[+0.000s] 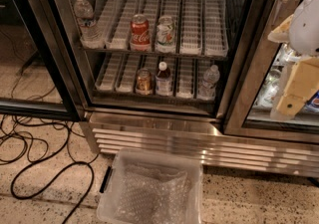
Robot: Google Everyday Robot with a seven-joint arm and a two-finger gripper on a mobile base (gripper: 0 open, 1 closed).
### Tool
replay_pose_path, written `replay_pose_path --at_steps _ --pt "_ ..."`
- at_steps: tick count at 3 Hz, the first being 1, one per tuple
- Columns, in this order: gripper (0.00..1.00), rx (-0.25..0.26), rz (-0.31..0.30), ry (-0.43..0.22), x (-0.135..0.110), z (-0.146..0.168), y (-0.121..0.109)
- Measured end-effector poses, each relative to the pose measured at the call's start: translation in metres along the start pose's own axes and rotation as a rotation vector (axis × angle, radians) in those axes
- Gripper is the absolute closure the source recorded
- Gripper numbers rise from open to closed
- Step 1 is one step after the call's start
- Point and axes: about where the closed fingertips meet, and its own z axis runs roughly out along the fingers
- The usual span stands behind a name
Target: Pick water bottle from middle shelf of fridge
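Observation:
The fridge (149, 136) stands in front with its left glass door swung open. The middle shelf (194, 24) is a wire rack with white ribbed lane tracks. The water bottle (84, 19), clear with a white cap, stands upright at the far left of this shelf. A red cola can (140, 32) and a pale can (165, 34) stand at the shelf's front middle. My gripper (294, 88), cream and white, hangs at the right edge of the view, in front of the closed right door, far from the bottle and holding nothing that I can see.
The lower shelf holds a brown can (144, 81), a white-labelled dark bottle (163, 78) and a second clear bottle (210, 81). A clear plastic bin (149, 190) with bubble wrap sits on the floor below. Black cables (45, 168) lie at left by the open door (35, 103).

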Motion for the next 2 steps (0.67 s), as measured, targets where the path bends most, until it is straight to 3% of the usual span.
replay_pose_path --at_steps 1,2 --pt "0.0 0.001 0.0 -0.003 -0.001 0.0 0.0" --pt "0.0 0.002 0.016 -0.009 -0.011 0.02 0.013"
